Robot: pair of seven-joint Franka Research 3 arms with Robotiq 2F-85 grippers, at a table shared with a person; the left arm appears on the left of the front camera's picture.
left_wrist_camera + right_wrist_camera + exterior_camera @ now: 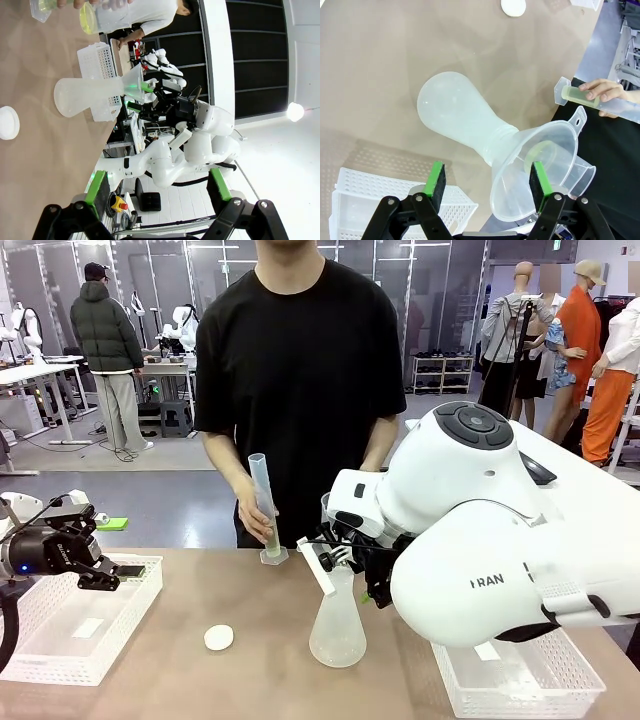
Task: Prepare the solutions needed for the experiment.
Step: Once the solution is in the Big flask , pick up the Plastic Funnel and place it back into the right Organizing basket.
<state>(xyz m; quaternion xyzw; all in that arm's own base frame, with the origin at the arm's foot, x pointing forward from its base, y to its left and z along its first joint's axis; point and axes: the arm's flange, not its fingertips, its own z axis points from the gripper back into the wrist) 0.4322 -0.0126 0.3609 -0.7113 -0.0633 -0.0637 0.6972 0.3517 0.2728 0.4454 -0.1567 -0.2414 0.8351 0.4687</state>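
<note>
The solution [272, 549] is a pale yellow-green layer at the bottom of a tall graduated cylinder [261, 495]. The person's hand holds the cylinder upright on the table's far side. In the right wrist view the same liquid [576, 95] shows in the cylinder's base. A translucent conical flask [337, 628] stands mid-table with a funnel [540, 167] in its neck. My right gripper [488, 180] is open, its green pads astride the funnel and flask neck. My left gripper [103, 574] hangs open over the left basket, nothing between its fingers [98, 187].
A small white round cap [218, 637] lies on the table left of the flask. White mesh baskets sit at the front left [60, 640] and front right [520, 680]. The person stands close behind the far edge.
</note>
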